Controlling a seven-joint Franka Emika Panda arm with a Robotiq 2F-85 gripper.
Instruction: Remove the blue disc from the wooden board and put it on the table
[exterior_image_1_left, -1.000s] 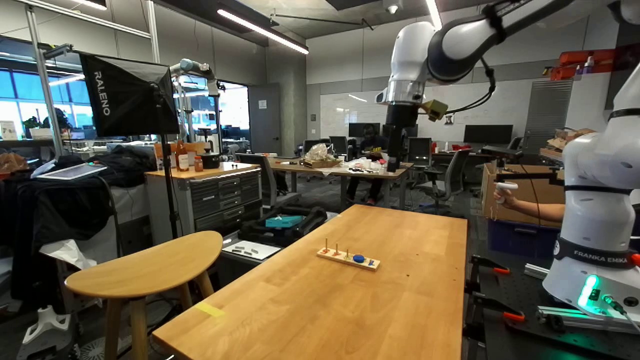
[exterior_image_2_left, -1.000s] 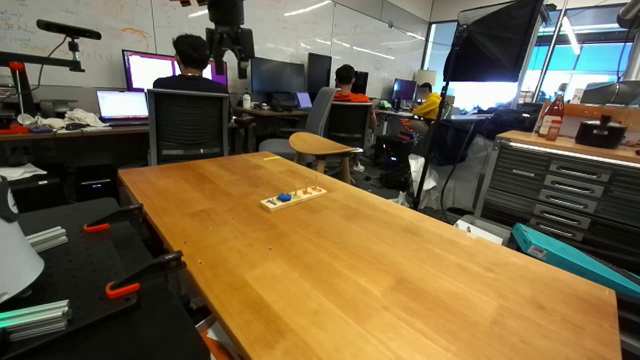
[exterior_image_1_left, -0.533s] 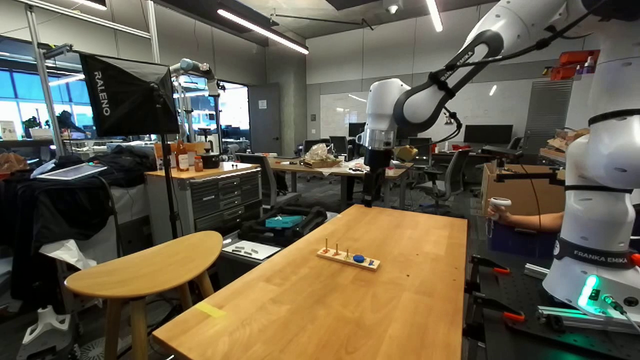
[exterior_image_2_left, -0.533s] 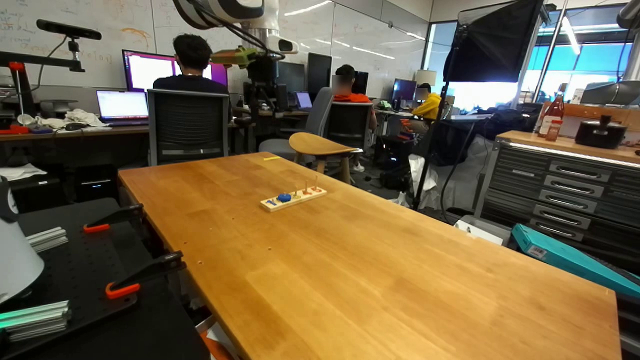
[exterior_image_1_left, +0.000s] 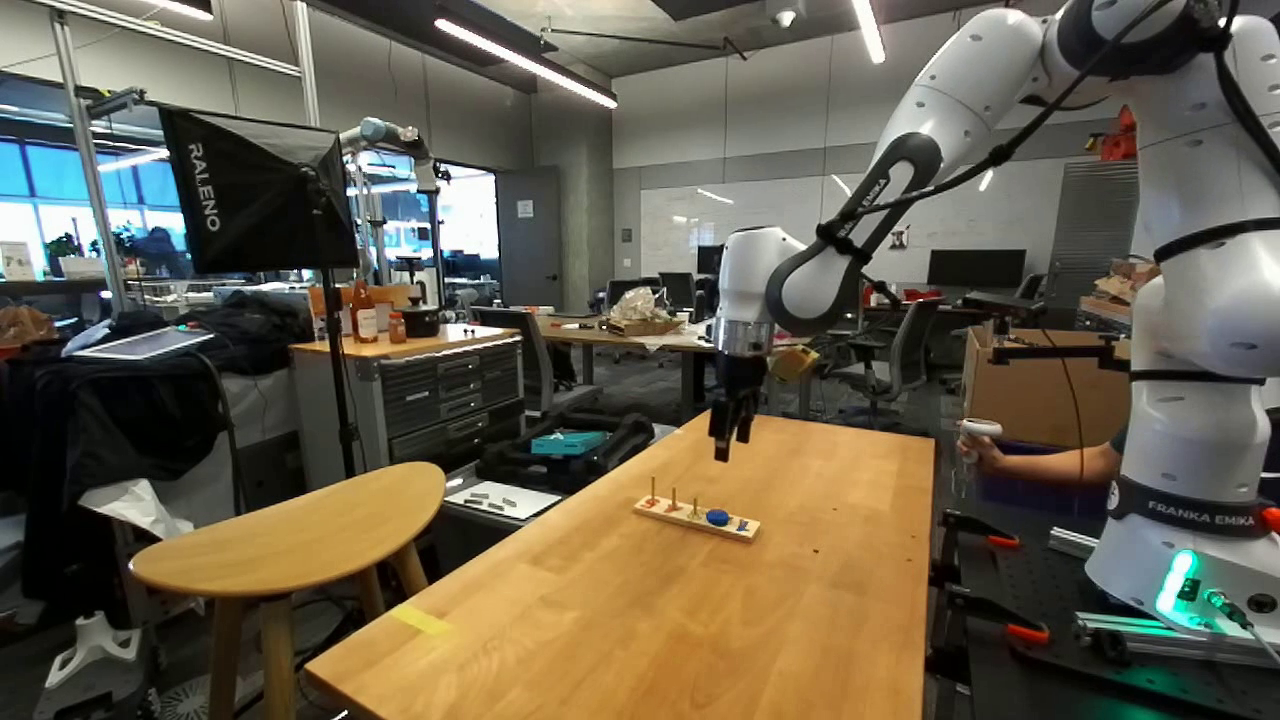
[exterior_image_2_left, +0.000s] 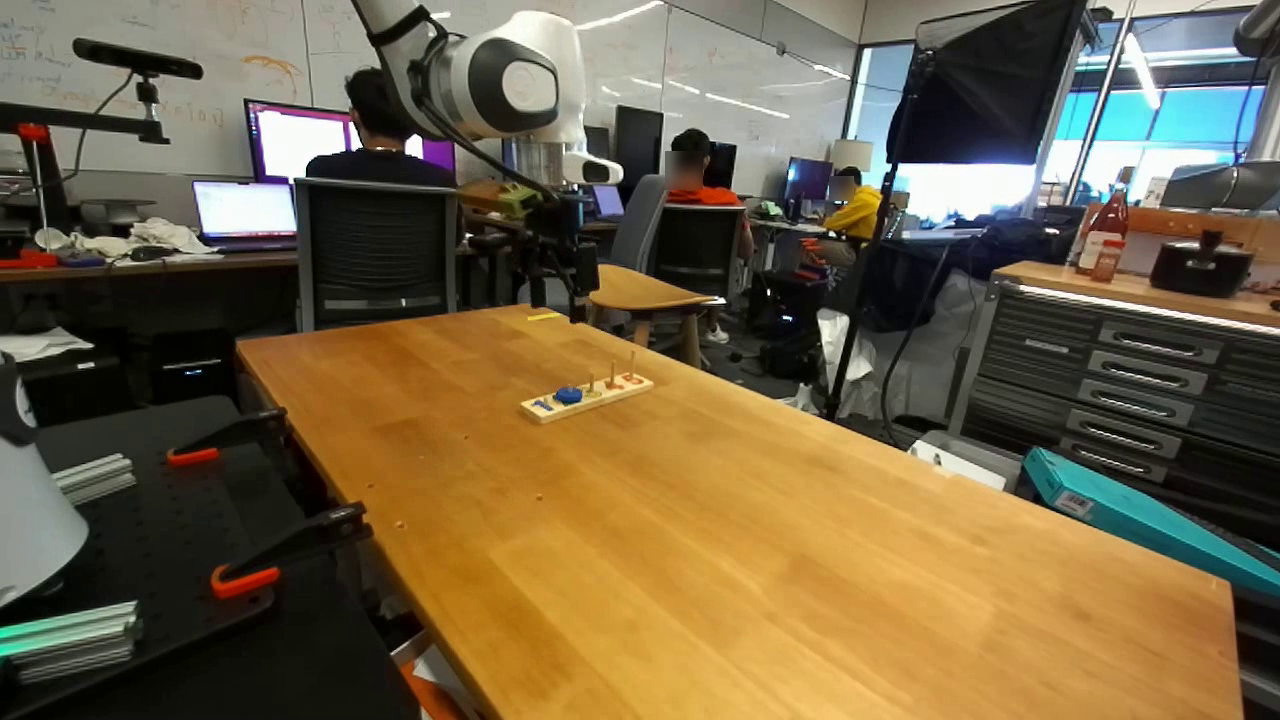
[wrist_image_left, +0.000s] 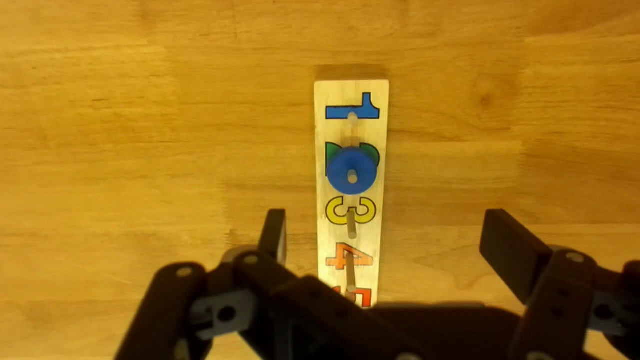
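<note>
The blue disc sits on the peg over the green 2 of the wooden board, the peg's tip poking through its centre. In both exterior views the disc lies flat on the board. The board rests on the table. My gripper is open and empty, above the table and apart from the board. In the wrist view the gripper's fingers stand wide apart, with the board's 3 and 4 pegs between them. The board's 5 end is partly hidden by the gripper.
Bare upright pegs stand on the board beside the disc. A rounded stool and a black softbox light stand past the table's far side. Black clamps with orange tips hold the black plate beside the table. A hand holds a white controller.
The arm has come down from high up, and the gripper now hangs lower over the table, closer to the board. The disc and board have not moved. The hand with the controller has lowered.
</note>
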